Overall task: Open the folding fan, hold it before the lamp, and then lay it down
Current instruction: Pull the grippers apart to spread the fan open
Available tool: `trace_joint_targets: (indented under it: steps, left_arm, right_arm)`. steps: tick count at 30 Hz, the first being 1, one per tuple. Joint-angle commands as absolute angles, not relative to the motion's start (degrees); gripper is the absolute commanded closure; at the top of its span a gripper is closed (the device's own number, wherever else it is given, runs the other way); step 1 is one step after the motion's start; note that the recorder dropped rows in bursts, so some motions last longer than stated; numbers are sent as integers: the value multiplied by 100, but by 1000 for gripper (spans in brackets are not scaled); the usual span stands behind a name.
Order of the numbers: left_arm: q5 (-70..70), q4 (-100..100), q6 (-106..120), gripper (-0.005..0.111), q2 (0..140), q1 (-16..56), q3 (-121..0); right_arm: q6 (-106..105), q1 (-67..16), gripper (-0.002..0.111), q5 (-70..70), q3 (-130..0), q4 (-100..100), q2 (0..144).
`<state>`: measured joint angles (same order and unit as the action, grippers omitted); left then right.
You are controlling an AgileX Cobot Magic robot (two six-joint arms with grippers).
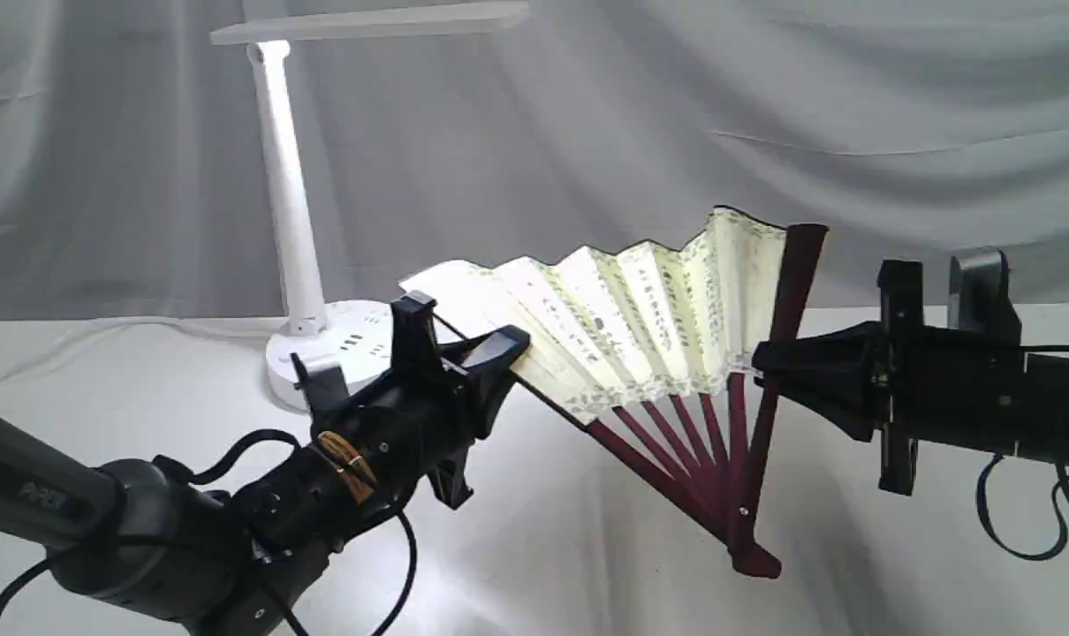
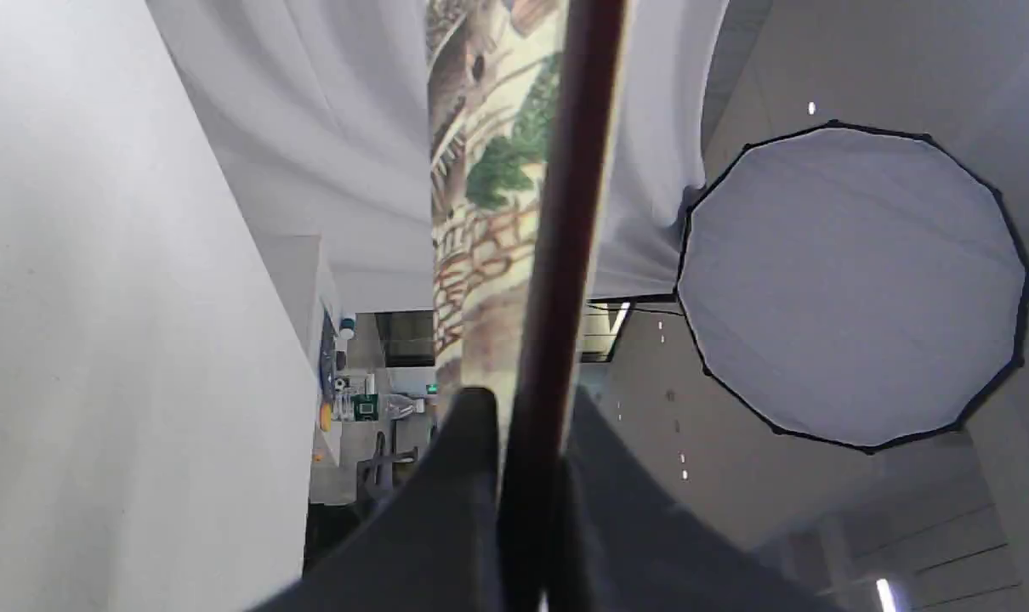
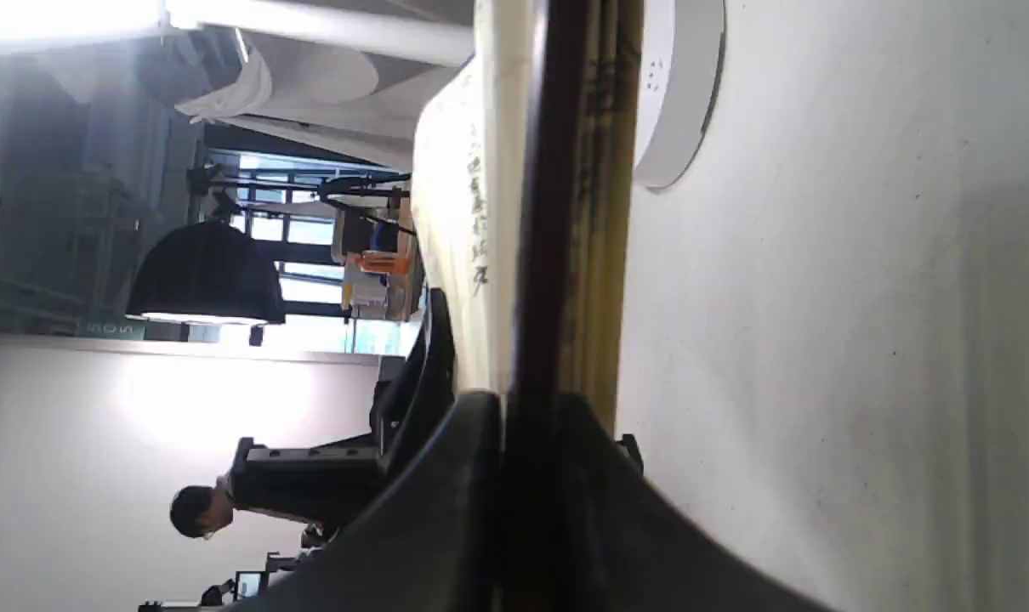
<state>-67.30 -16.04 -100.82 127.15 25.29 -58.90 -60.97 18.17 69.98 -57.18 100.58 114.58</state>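
The folding fan (image 1: 649, 327) is spread open above the table, its cream calligraphy leaf facing the camera and its maroon ribs meeting at a pivot low on the right. My left gripper (image 1: 510, 349) is shut on the fan's left guard, seen as a dark stick (image 2: 557, 280) between the fingers. My right gripper (image 1: 761, 360) is shut on the right maroon guard (image 3: 548, 212). The white lamp (image 1: 291, 203) stands behind and left of the fan, its bar head (image 1: 371, 22) overhead. The lamp's round base (image 3: 680, 93) shows in the right wrist view.
A white cloth covers the table (image 1: 587, 574) and a grey drape (image 1: 764, 106) hangs behind. Black cables (image 1: 1020, 521) dangle under the right arm. A round light diffuser (image 2: 850, 285) shows in the left wrist view.
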Motion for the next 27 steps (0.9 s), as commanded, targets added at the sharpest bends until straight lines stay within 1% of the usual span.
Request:
trace_joint_targets:
  steps: [1, 11, 17, 21, 27]
  left_arm:
    - [-6996, -1222, -9890, 107, 12447, 2534, -5884]
    - [-6996, -788, -9496, 107, 12142, 2566, -5836]
    - [-6996, -339, -9423, 107, 12120, 2664, -5566]
    - [-6996, 725, -8993, 107, 11998, 3006, -5308]
    - [-6996, 1911, -8515, 107, 11930, 3528, -5261]
  right_arm:
    - [-6242, 2039, 108, 6799, -5707, 9995, 11423]
    - [-6108, 2442, 108, 6990, -5707, 9953, 11423]
    - [-5942, 2608, 108, 6996, -5707, 9953, 11423]
    - [-5801, 2812, 108, 6996, -5707, 9995, 11423]
    - [-5659, 2946, 108, 6996, -5707, 9995, 11423]
